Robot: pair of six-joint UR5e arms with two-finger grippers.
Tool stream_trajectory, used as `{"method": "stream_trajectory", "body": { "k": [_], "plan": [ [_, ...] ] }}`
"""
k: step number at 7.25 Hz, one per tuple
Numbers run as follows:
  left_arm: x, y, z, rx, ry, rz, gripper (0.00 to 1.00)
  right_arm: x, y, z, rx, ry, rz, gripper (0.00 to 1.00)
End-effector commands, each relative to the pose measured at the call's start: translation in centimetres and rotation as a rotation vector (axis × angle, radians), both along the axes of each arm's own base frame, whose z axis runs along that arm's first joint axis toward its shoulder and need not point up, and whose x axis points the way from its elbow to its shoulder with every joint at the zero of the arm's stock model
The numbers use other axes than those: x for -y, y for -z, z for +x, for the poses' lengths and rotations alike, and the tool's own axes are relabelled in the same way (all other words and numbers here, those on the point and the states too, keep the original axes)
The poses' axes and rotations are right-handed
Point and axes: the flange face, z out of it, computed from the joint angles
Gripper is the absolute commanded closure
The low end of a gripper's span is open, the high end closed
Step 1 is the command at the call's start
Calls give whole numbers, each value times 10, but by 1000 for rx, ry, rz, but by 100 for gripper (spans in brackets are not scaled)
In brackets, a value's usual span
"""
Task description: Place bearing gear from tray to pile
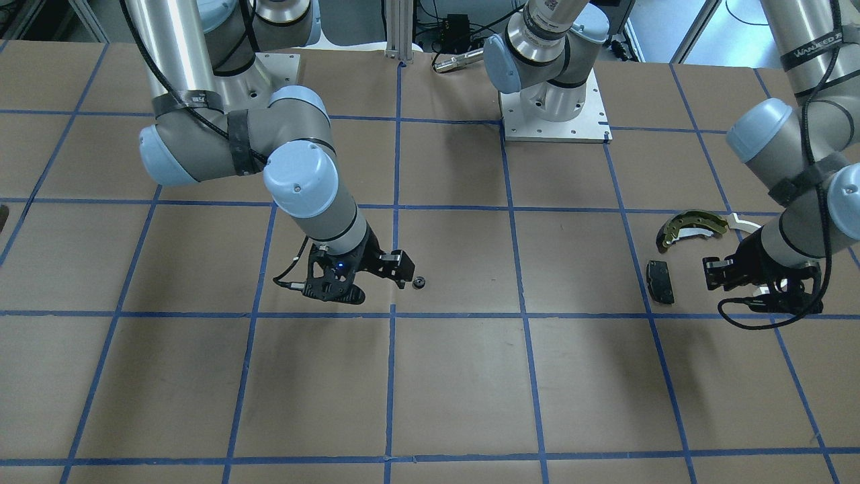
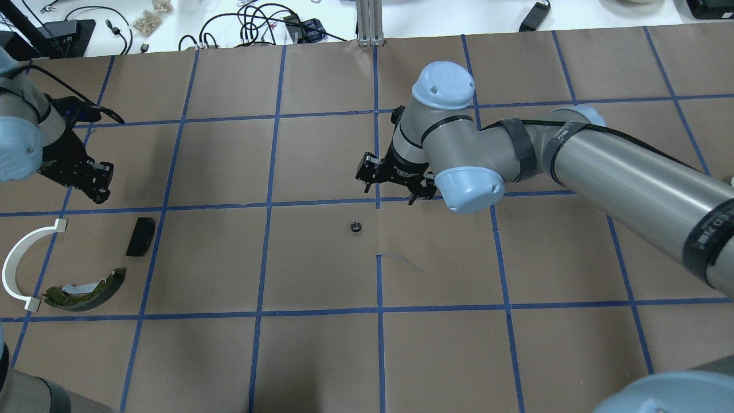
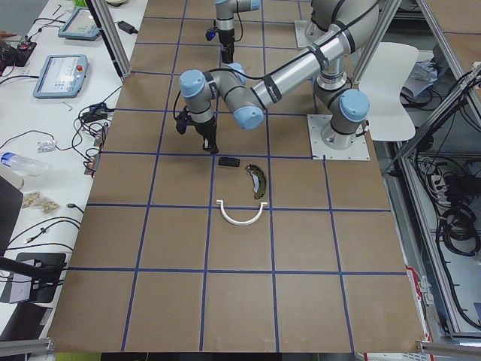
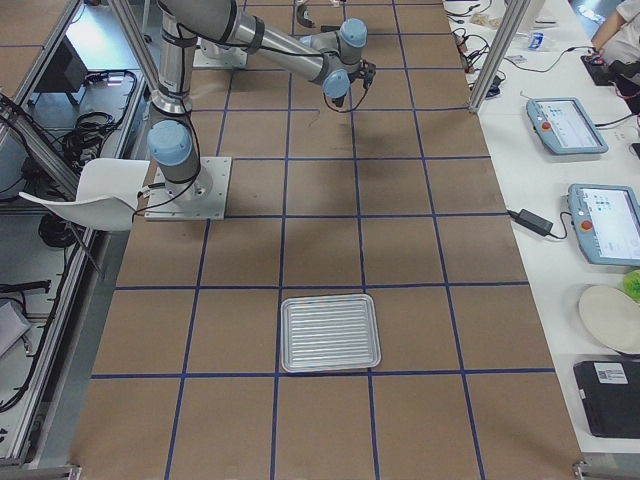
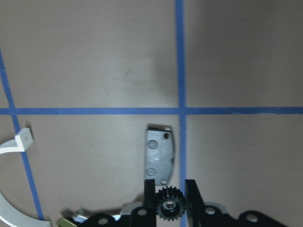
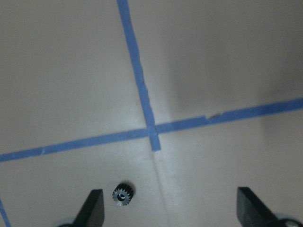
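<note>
We note left gripper pinching bearing gear by its teeth, brake pad at 12 o'clock; right gripper spread. Dropped high, it could roll off the pile

We see both arms built alike: silver tube links, grey joints w/ pale-blue round caps. Right arm has black straps & a thin black cable along its tube, plus white lettering on a black band. Left arm same. Right pincer & left pincer are black; small blue light by the right one's mount. Base plate is white, square, w/ small screws.
</note>
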Motion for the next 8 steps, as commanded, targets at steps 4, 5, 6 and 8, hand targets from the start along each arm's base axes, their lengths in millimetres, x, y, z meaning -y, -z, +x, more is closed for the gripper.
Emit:
{"method": "stream_trajectory", "body": {
  "k": [4,5,6,8],
  "plan": [
    [-55,64,34,-91,-12,-11,100,-9,-216,-95,-260,-198,-112,0],
    [-60,66,45,-81,23,-30,100,-28,-245,-128,-260,-186,-104,0],
    [-63,70,49,-89,17,-26,100,-36,-258,-144,-265,-252,-125,0],
    [-62,75,51,-92,17,-19,100,-46,-257,-145,-260,-266,-104,1]
  ]
}}
